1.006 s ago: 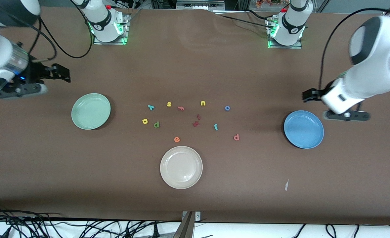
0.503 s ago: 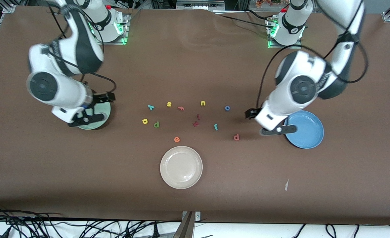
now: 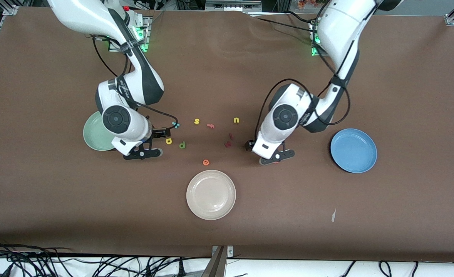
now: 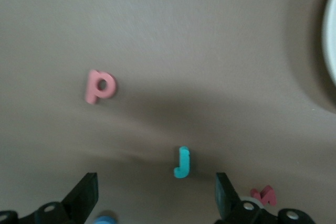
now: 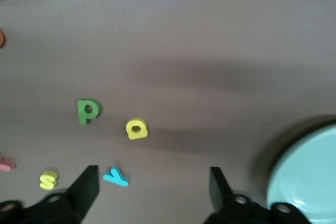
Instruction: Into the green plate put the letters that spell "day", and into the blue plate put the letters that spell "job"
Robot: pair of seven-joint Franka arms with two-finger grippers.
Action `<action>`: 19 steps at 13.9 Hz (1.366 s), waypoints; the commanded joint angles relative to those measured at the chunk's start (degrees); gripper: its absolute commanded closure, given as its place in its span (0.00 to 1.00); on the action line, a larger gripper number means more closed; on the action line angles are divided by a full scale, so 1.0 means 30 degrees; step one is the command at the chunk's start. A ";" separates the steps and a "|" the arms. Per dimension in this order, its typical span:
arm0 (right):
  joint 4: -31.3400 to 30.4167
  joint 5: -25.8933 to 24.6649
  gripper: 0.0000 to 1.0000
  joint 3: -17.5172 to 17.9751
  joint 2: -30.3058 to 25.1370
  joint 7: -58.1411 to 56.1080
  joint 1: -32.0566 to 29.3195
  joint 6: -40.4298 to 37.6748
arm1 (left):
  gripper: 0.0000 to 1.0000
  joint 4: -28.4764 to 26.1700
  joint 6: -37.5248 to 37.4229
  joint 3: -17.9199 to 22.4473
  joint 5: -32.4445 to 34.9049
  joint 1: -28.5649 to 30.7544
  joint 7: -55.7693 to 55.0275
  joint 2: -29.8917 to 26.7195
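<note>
Front view has both arms bent low over the middle of the bench. The right gripper [image 3: 160, 134] hangs over the bench between the green plate [image 3: 92, 134] and the letters of "day". The arm covers part of this plate. The teal y [image 3: 176, 124], the yellow a [image 3: 168, 141] and the dark green d [image 3: 182, 145] lie close together, all on the bench and not in a plate. The left gripper [image 3: 250, 145] hangs over the spot near the dark red pieces [image 3: 228, 144]. Its arm hides the letters under it. The blue plate [image 3: 354, 150] stands well apart, toward the left arm's end, with nothing in it. A cream plate [image 3: 210, 194] is nearest to the front camera, and an orange e [image 3: 206, 162] lies just beside it.

Left wrist view shows what the front view hides. The teal j [image 4: 181, 162] lies flat on the bench between the two black fingers [image 4: 86, 198], and the jaws stand wide apart and touch nothing. The salmon p [image 4: 100, 85] lies apart from it. A bit of the blue o [image 4: 105, 217] shows at the edge of the picture.

Right wrist view shows the jaws of the right gripper wide apart too, holding nothing. The y lies near one finger [image 5: 86, 187], with the a and the d not far from it, and the rim of the green plate is beside the other finger.
</note>
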 commanded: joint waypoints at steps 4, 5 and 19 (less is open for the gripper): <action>-0.1036 0.0430 0.33 -0.0031 0.0836 0.0259 0.0573 0.1984 | 0.17 0.1289 0.1579 0.0420 -0.0116 -0.0910 -0.1747 0.2019; -0.1388 0.0430 0.33 -0.0031 0.0865 0.0259 0.0602 0.2510 | 0.24 0.1349 0.1550 0.0421 -0.0144 -0.0968 -0.1748 0.2195; -0.1860 0.0518 0.36 -0.0002 0.2067 0.0259 0.0954 0.4508 | 1.00 0.3045 -0.3383 0.0597 0.1086 -0.0037 0.0378 0.1613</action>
